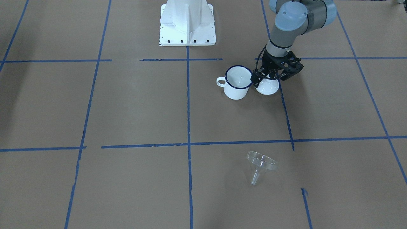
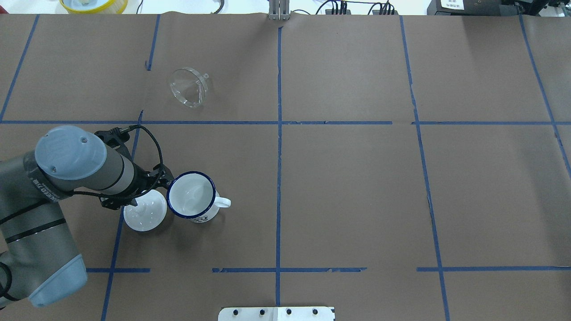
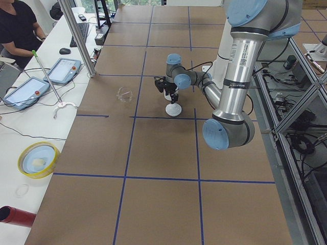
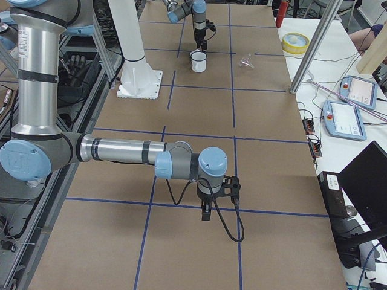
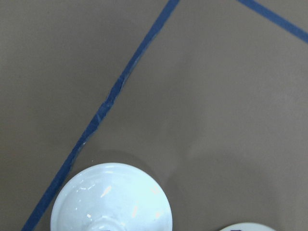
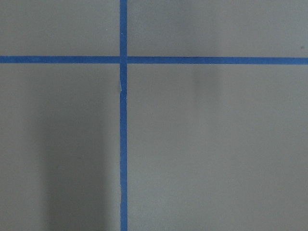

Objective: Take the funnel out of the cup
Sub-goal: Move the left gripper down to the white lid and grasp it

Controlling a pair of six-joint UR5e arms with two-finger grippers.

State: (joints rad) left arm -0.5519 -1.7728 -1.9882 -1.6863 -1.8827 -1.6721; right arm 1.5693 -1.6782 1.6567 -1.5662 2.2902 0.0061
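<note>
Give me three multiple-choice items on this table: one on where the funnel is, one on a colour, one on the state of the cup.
1. Where is the funnel?
A. Inside the cup.
B. On the table, well apart from the cup.
C. Off the table, on the floor.

2. What colour is the cup's rim?
A. Dark blue.
B. Red.
C. Yellow.

3. What state is the cup in?
A. Tipped on its side.
B. Upside down.
C. Upright, open and empty.

Answers:
1 B: the funnel lies on the bare brown paper, across a blue tape line from the cup.
2 A: a dark blue ring edges the white mug.
3 C: the overhead view looks straight into its bare white inside, and the lid stands beside it, not on it.
</note>
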